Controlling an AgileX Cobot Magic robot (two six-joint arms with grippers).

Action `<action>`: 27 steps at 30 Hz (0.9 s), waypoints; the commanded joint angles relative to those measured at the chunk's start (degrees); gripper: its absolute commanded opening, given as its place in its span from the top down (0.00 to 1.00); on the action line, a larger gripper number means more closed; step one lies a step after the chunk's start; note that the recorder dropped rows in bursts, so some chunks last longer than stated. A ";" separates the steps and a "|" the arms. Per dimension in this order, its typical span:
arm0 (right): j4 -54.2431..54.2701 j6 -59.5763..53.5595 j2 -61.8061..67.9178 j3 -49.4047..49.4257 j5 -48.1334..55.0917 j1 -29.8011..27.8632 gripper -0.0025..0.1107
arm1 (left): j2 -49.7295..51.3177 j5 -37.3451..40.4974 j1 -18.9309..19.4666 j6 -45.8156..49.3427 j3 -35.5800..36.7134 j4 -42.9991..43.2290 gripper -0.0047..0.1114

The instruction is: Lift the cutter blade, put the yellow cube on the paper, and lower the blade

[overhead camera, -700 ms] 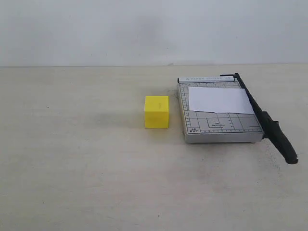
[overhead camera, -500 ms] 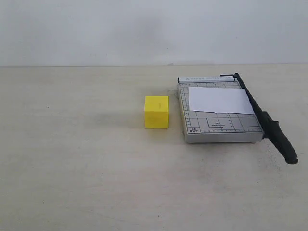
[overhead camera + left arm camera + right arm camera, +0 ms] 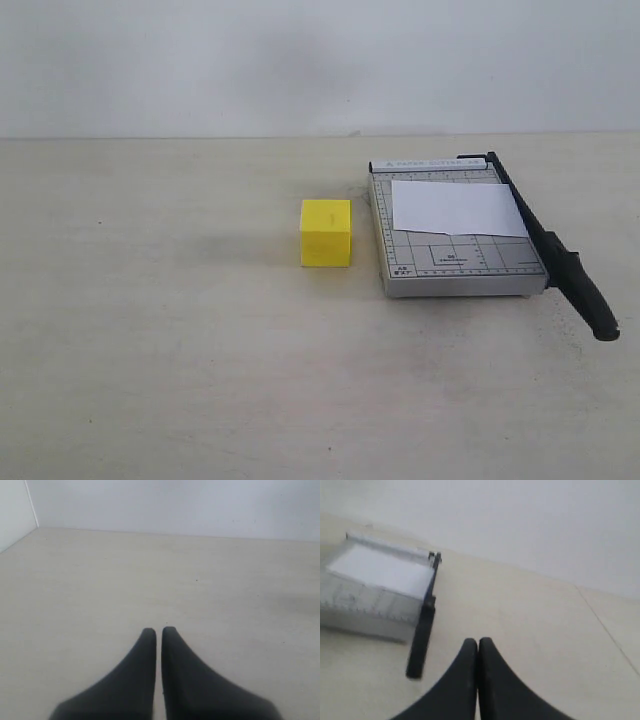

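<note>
We find nothing moved in the exterior view: the yellow cube (image 3: 326, 232), the paper (image 3: 458, 208) and the cutter blade (image 3: 552, 250) show no shift (the wrist views give us only this one moment, so no comparison there).

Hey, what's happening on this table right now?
Nothing is being handled yet. The left tool and right tool are both shut and empty. The small bright yellow cube sits on the table beside the grey gridded trimmer base, the white paper sheet lies on that base, and the long black cutter blade is down along its edge.
</note>
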 commanded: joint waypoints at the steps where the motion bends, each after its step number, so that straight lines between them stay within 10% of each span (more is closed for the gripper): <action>1: 21.30 18.47 -0.24 -0.04 -12.20 -0.02 0.98 | -0.19 -0.47 -0.38 0.00 -0.14 -0.15 0.92; 9: 25.10 23.68 -0.24 -0.04 -14.01 -0.02 0.98 | -0.19 -0.47 -0.38 0.00 -0.14 -0.15 0.92; 14: 25.73 17.78 0.40 -1.08 -44.14 -0.02 0.98 | -0.19 -0.47 -0.38 0.00 -0.14 -0.15 0.92; 20: 23.24 -6.96 31.93 -14.01 -16.67 0.04 0.98 | -0.19 -0.47 -0.38 0.00 -0.14 -0.15 0.92; 27: 24.27 -6.75 59.17 -26.90 4.73 0.04 0.97 | -0.19 -0.47 -0.38 0.00 -0.14 -0.15 0.92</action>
